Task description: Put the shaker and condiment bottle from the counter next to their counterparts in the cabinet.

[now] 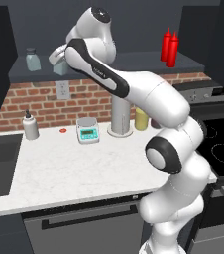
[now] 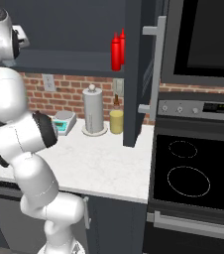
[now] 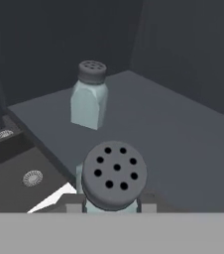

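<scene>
End effector (image 3: 112,208): gripping the shaker (image 3: 115,177), jaws closing tight on its sides, holding it above the shelf (image 3: 173,144). Second shaker (image 3: 89,96): standing upright on the shelf beyond. Two red bottles (image 1: 169,47): standing together at the shelf's far end.

Rendered frames, soft even light, no glare. White table (image 1: 84,163) brightest surface in both base views; no shadow under arm. Cabinet (image 1: 109,22) interior dim, back panel near black. Hand view darkest: shelf (image 3: 173,134) murky grey, shaker (image 3: 115,176) close to lens, slightly soft. Low resolution, jagged edges throughout; no edge distortion.
</scene>
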